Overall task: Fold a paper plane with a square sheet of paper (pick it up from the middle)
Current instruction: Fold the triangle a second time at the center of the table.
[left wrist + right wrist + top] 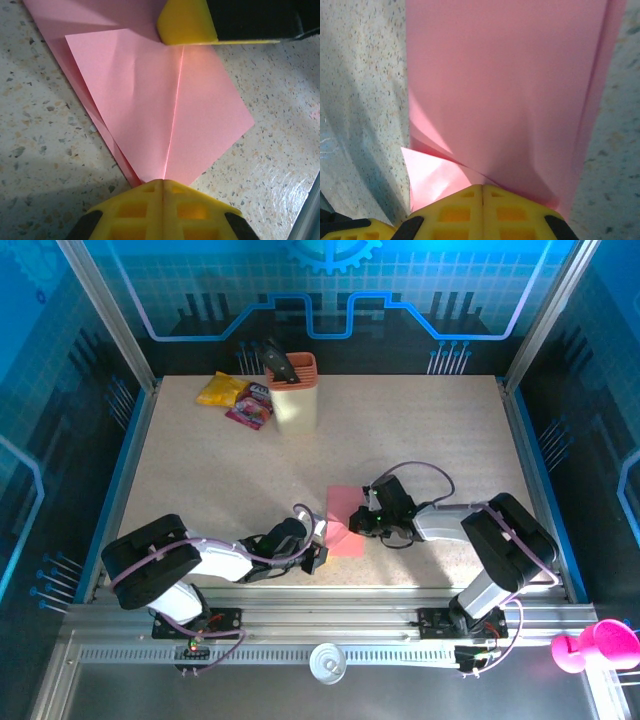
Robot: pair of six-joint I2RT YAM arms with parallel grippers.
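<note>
Contact: the jaws of the left arm are pressed together on the pointed tip of the folded, matte pink-red square sheet of paper. The sheet lies on the speckled beige desk near its front edge, between both arms. The jaws of the right arm are pressed together on the sheet by the folded flap's edge.

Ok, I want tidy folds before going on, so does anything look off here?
The paper looks slightly askew: in the left wrist view a strip of the lower layer pokes out past the folded flap's left edge, so the edges don't line up. Nothing looks torn or spilled.
</note>
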